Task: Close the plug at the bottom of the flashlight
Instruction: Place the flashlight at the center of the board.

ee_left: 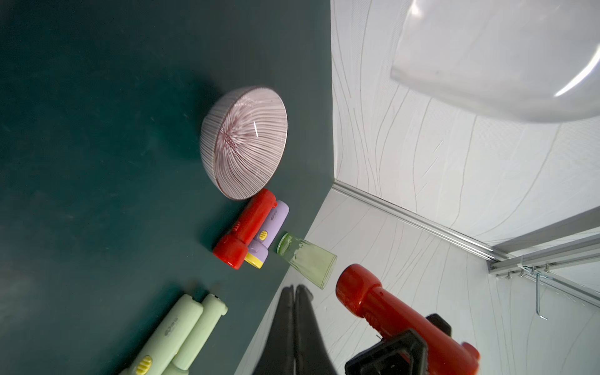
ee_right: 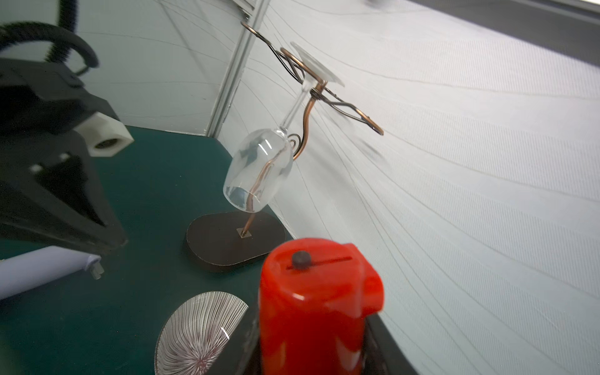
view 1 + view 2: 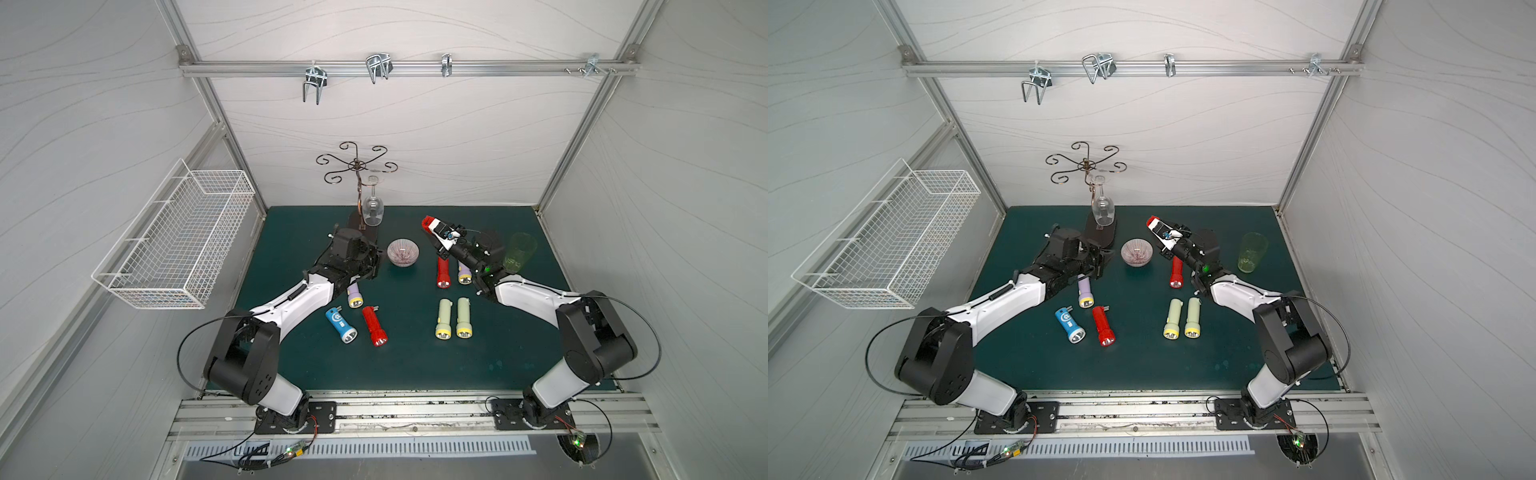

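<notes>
Your right gripper [image 3: 442, 241] is clamped around the held red flashlight [image 3: 427, 223]. The flashlight is up off the mat [image 3: 415, 365] near its back edge, a little right of the middle, tilted with its free end aimed towards the back left corner. In the right wrist view, the end cap [image 2: 321, 259] shows a narrow slot with a small dark knob on it, and you cannot tell from this whether the plug is folded shut. Your left gripper [image 1: 293, 289] has its jaws pressed together with nothing between them. It hangs over the mat between the base of the wine glass stand [image 2: 220, 243] and a purple flashlight [image 3: 354, 296], near the striped bowl [image 3: 403, 252] but apart from it. A clear wine glass [image 3: 372, 210] hangs upside down from the stand. A green tumbler [image 3: 1252, 253] stands upright near the right edge. Towards the front, a blue flashlight [image 3: 340, 325] and a loose red flashlight [image 3: 374, 326] lie side by side with small prongs showing at their tails. A pair of pale green flashlights [image 3: 444, 319] lies just right of them.
</notes>
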Tool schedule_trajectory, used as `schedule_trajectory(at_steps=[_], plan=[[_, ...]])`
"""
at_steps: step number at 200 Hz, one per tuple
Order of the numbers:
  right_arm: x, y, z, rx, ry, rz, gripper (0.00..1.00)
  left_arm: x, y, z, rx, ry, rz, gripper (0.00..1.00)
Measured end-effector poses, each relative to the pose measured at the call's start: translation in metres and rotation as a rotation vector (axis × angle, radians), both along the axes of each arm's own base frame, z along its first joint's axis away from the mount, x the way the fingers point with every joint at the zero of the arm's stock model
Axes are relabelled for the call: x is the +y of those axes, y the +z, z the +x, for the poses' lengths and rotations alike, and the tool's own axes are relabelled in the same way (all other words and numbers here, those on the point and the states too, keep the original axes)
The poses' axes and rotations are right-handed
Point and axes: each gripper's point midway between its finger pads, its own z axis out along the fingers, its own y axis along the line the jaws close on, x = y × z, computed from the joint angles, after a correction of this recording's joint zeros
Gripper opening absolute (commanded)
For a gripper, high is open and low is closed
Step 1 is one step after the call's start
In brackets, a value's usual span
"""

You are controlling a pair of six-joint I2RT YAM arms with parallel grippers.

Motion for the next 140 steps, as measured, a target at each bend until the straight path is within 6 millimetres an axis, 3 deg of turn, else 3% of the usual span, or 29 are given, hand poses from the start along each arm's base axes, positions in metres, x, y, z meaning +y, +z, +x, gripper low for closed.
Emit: schedule_trajectory(at_steps=[45,77,89,106,140], plan=[[0.008,-0.013,-0.024,0.101,-0.135,0.039,0.0,0.051,0.009,-0.01,-0.112,0.003,0.104,0.06],[0.012,-0.015,-0.04,0.365,-0.184,0.087,0.0,0.087,0.014,-0.017,-0.178,0.008,0.183,0.13],[0.013,-0.015,-0.043,0.482,-0.206,0.122,0.0,0.097,0.017,-0.018,-0.205,0.004,0.223,0.22],[0.013,-0.022,-0.05,0.63,-0.241,0.15,0.0,0.109,0.023,-0.022,-0.248,-0.009,0.299,0.42],[0.007,-0.07,-0.078,0.924,-0.345,0.093,0.0,0.122,0.032,-0.034,-0.315,-0.039,0.464,0.67]])
